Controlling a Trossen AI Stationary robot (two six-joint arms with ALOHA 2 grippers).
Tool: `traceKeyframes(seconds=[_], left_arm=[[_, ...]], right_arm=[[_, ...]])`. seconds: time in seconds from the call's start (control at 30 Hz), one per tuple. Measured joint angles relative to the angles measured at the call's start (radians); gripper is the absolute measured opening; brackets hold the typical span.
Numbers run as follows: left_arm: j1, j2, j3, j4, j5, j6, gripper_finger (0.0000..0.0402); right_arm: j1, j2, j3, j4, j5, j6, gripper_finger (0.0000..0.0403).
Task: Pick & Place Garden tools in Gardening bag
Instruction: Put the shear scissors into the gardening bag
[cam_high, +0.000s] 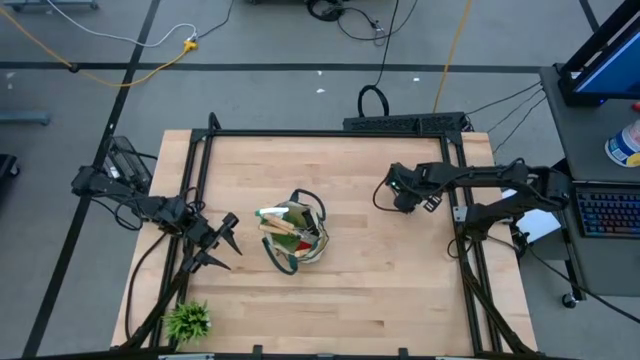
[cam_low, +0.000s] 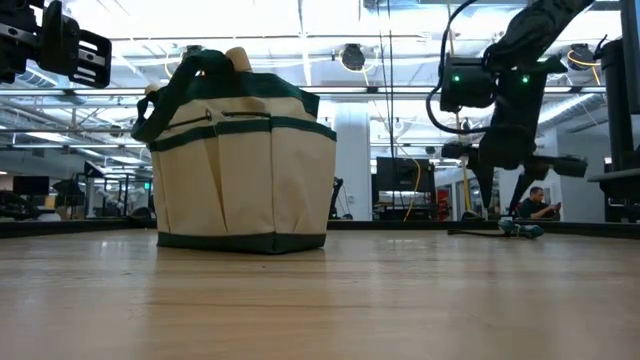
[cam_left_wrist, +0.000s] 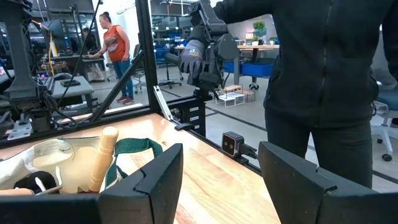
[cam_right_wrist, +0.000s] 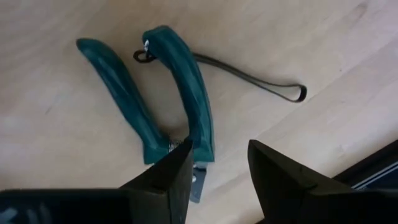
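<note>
The beige gardening bag (cam_high: 295, 236) with green trim stands upright on its base at the table's middle. Wooden tool handles (cam_left_wrist: 102, 158) stick up out of it. My left gripper (cam_high: 228, 243) hangs open just left of the bag, level, with nothing between its fingers (cam_left_wrist: 155, 180). Pruning shears (cam_right_wrist: 168, 87) with teal handles and a black wrist loop (cam_right_wrist: 261, 81) lie flat on the table at the right. My right gripper (cam_right_wrist: 217, 168) stands open above their blade end, pointing steeply down, clear of them.
A small spiky green plant (cam_high: 188, 320) sits at the table's near left corner. A person in dark clothes (cam_left_wrist: 323, 74) stands close beyond the table's edge. The black frame rails (cam_high: 330, 132) run along the table's sides. Bare wood lies near the bag's front.
</note>
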Motion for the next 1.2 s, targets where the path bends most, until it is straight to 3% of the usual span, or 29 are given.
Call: traceKeyframes(seconds=[0.6,1.2], left_arm=[[0.000,0.000,0.000,0.001,0.000,-0.009,0.0216],[0.000,0.000,0.000,0.003,0.012,-0.017,0.0216]], right_arm=[[0.000,0.142,-0.020,0.068,-0.031,-0.029,0.0144],[-0.001,0.191,-0.086,0.100,-0.060,-0.017,0.0143]])
